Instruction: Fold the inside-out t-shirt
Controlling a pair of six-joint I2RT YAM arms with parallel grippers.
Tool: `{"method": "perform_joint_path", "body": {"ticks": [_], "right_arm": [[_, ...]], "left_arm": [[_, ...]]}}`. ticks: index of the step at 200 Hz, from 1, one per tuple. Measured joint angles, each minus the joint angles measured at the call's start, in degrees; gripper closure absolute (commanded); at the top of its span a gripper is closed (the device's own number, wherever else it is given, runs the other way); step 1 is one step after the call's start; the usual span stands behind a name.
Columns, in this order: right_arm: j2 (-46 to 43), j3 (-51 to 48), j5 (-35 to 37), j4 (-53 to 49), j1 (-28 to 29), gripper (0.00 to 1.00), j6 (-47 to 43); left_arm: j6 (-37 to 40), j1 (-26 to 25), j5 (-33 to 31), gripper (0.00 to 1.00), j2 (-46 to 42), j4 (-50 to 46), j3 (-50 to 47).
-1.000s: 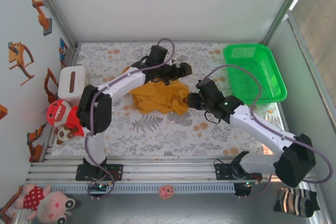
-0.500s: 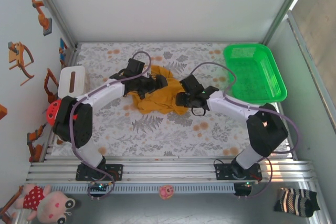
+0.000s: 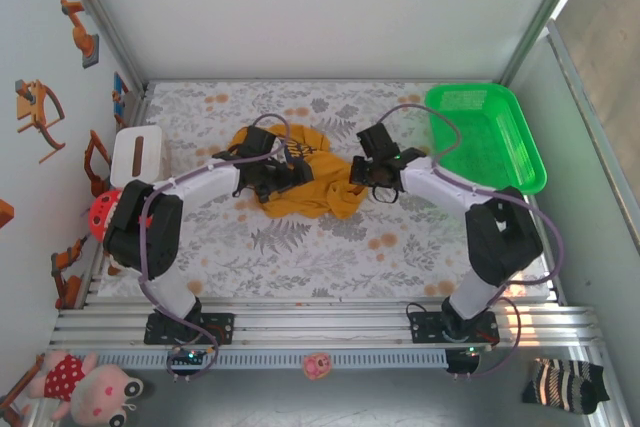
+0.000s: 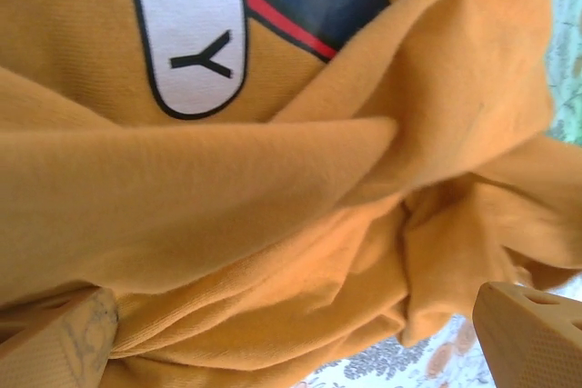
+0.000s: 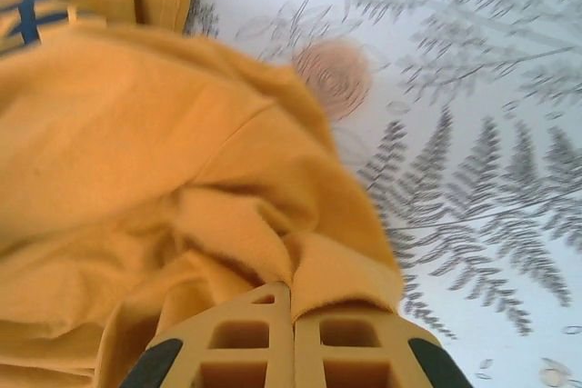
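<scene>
Overhead view: t-shirt (image 3: 305, 182) crumpled near table centre, offset toward 12 o'clock; left gripper (image 3: 278, 175) over its 9 o'clock side, right gripper (image 3: 357, 179) at its 3 o'clock edge.
Left wrist view adds: fingers (image 4: 532, 338) spread wide over fabric, nothing gripped; white print patch (image 4: 195, 34) with dark letters at 12 o'clock.
Right wrist view adds: jaws pressed together, pinching shirt fold.
Surface: tablecloth (image 3: 320, 247), fern-and-flower print.
Green basket (image 3: 485, 137) at 2 o'clock, white box (image 3: 137, 154) at 9 o'clock.
Pale wall panels (image 3: 300, 7) enclose table.
</scene>
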Motion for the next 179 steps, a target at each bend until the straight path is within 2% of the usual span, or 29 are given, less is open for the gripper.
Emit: {"method": "perform_joint_path", "body": {"ticks": [28, 46, 58, 62, 69, 121, 149, 179], "right_arm": [[-6.67, 0.28, -4.96, 0.15, -7.41, 1.0, -0.57], [-7.82, 1.7, -7.58, 0.81, -11.17, 1.0, -0.66], [-6.95, 2.64, -8.87, 1.51, -12.74, 0.68, -0.87], [-6.54, 2.86, -9.14, 1.68, -13.07, 0.62, -0.94], [-5.62, 3.02, -9.62, 2.1, -13.57, 0.59, -1.25], [-6.08, -1.14, -11.04, 2.32, -13.68, 0.6, -1.75], [-7.76, -5.55, -11.17, 2.16, -11.61, 0.59, -1.95], [-4.83, -6.43, -10.99, 2.19, -9.6, 0.58, -2.1]], "left_arm": [[1.14, 0.0, -0.42, 0.01, 0.92, 0.07, -0.87], [1.51, 0.0, -0.61, 0.01, 1.53, 0.07, -1.38], [1.7, -0.02, -0.63, 0.01, 1.97, 0.11, -1.55], [1.75, -0.02, -0.63, 0.01, 2.08, 0.13, -1.55], [1.84, -0.02, -0.66, 0.01, 2.25, 0.13, -1.55], [2.08, -0.33, -0.85, 0.01, 2.34, 0.15, -1.55], [2.27, -0.33, -0.85, 0.01, 2.34, 0.13, -1.55], [2.58, -0.33, -0.9, 0.01, 2.34, 0.09, -1.55]]}}
